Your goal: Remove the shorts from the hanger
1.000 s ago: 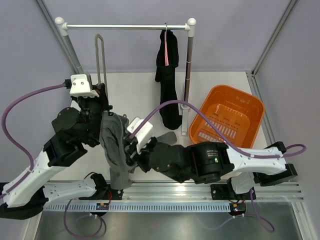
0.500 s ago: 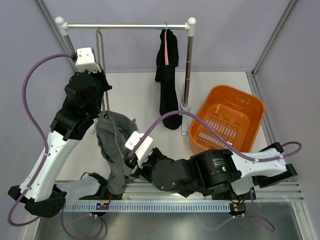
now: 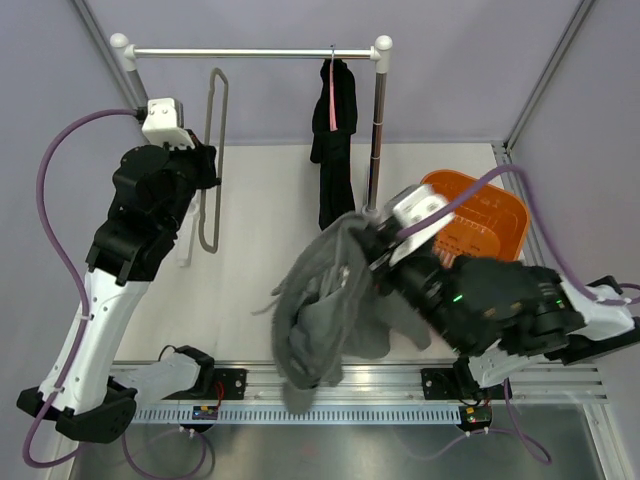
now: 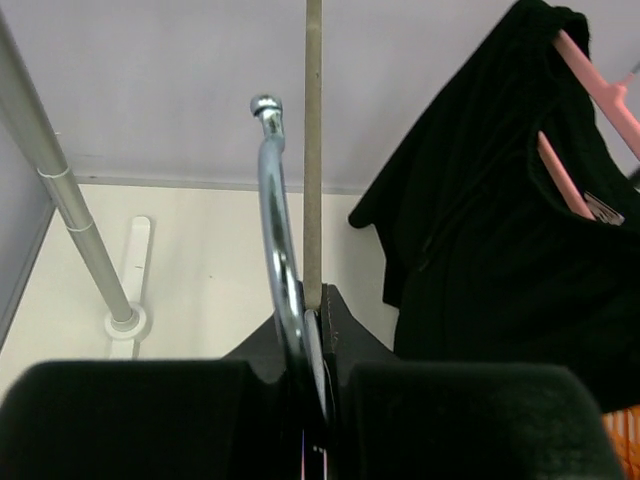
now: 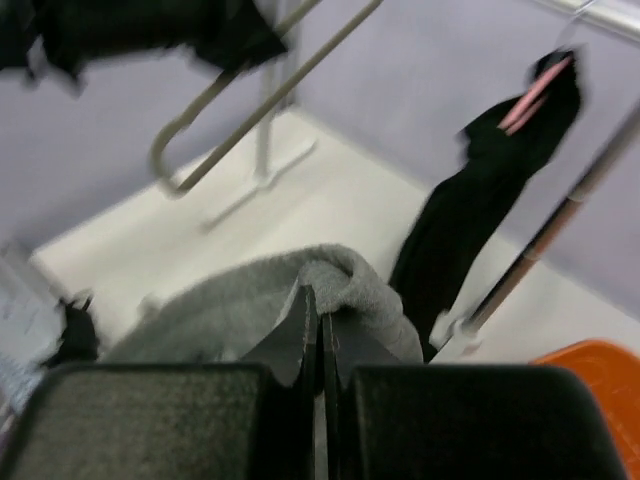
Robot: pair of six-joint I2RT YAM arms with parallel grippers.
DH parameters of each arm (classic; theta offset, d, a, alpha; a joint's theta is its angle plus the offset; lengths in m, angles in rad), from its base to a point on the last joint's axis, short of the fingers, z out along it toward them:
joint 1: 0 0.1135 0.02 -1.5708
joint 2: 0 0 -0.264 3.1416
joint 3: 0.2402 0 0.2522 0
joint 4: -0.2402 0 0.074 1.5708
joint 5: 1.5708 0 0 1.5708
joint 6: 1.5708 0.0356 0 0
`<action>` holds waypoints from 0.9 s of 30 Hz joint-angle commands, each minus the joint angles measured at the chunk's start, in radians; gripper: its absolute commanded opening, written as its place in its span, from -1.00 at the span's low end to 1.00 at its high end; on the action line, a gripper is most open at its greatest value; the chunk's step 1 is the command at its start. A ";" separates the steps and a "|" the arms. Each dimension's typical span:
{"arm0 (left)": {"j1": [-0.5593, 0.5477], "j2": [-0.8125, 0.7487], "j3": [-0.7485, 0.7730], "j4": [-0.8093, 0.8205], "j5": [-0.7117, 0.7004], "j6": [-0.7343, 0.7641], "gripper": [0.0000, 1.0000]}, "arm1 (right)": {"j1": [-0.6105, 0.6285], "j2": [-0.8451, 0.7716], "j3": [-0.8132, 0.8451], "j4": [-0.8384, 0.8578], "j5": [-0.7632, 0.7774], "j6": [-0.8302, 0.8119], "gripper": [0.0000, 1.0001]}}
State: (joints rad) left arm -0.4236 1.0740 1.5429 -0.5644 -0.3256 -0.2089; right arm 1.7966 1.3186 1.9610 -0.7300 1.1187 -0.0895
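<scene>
The grey shorts [image 3: 318, 310] hang free of the hanger, bunched and dangling over the table's front middle. My right gripper [image 3: 373, 245] is shut on their upper fold, and its wrist view shows the grey shorts [image 5: 345, 285] pinched between the closed tips of the right gripper [image 5: 320, 305]. The bare grey hanger [image 3: 211, 160] stands upright at the left below the rail. My left gripper [image 3: 203, 168] is shut on it. In the left wrist view the hanger's chrome hook [image 4: 277, 250] and grey bar [image 4: 313, 150] rise from the closed left gripper [image 4: 316, 322].
An orange basket [image 3: 492, 212] sits at the right, partly behind my right arm. A black garment [image 3: 335, 140] on a pink hanger hangs from the rail [image 3: 250, 52]. The rack's right post [image 3: 378, 130] stands just behind the shorts.
The shorts came off the hanger. My right gripper carried them right and up, toward the basket. My left arm moved the bare hanger back toward the rail.
</scene>
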 commanded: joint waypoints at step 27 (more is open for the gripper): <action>0.002 -0.194 -0.118 -0.120 0.211 0.023 -1.00 | -0.823 -0.220 -0.132 0.495 -0.144 -0.379 -1.00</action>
State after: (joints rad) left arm -0.4236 0.8906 1.4300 -0.7029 -0.1497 -0.2062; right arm 1.0893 1.0676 1.8572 0.0673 1.1076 -0.7414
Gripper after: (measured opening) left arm 0.049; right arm 0.020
